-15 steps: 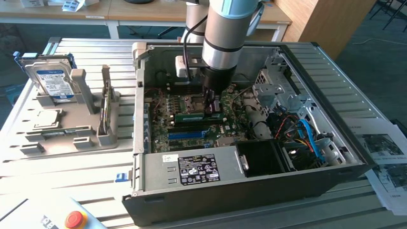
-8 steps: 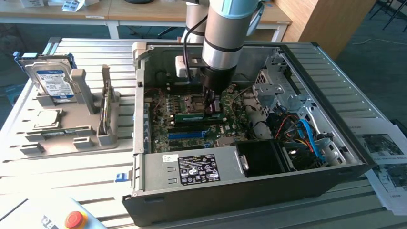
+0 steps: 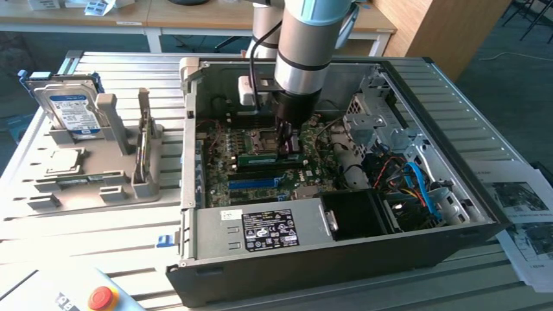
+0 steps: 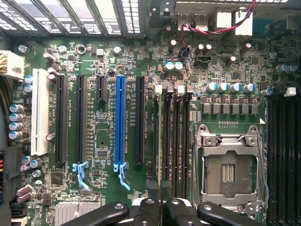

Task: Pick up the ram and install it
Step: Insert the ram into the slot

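Ram point(image 3: 259, 157) sat clamped in our narrowly closed gripper point(image 3: 288, 149) over the memory slots point(image 4: 174, 136); we judged insertion underway, needing edge-to-slot alignment before pressing.

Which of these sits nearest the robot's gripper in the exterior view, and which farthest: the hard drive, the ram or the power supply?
From the gripper:
1. The ram, right at its fingertips, down on the board inside the case.
2. The power supply, along the case's near wall.
3. The hard drive, outside the case, standing in the rack at the exterior view's left.
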You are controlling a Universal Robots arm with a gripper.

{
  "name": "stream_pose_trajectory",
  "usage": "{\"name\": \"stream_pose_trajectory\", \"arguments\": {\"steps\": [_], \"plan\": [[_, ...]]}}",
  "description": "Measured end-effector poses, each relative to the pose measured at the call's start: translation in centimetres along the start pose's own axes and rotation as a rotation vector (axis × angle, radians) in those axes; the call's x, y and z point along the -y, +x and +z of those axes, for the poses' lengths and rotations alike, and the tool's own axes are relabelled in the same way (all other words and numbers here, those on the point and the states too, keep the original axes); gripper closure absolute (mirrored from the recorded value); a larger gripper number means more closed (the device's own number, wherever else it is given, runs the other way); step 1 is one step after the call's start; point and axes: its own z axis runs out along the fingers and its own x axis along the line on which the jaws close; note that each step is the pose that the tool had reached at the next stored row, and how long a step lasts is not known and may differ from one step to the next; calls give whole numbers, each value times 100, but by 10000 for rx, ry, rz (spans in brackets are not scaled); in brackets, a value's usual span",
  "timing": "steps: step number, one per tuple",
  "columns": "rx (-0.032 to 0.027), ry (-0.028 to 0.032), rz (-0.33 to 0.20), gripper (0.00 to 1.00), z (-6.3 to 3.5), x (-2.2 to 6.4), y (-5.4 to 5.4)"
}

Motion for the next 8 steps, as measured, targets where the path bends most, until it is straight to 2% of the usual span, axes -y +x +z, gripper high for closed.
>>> {"name": "stream_pose_trajectory", "arguments": {"steps": [8], "plan": [[-24,-1,2,88,11,-1,-6]]}}
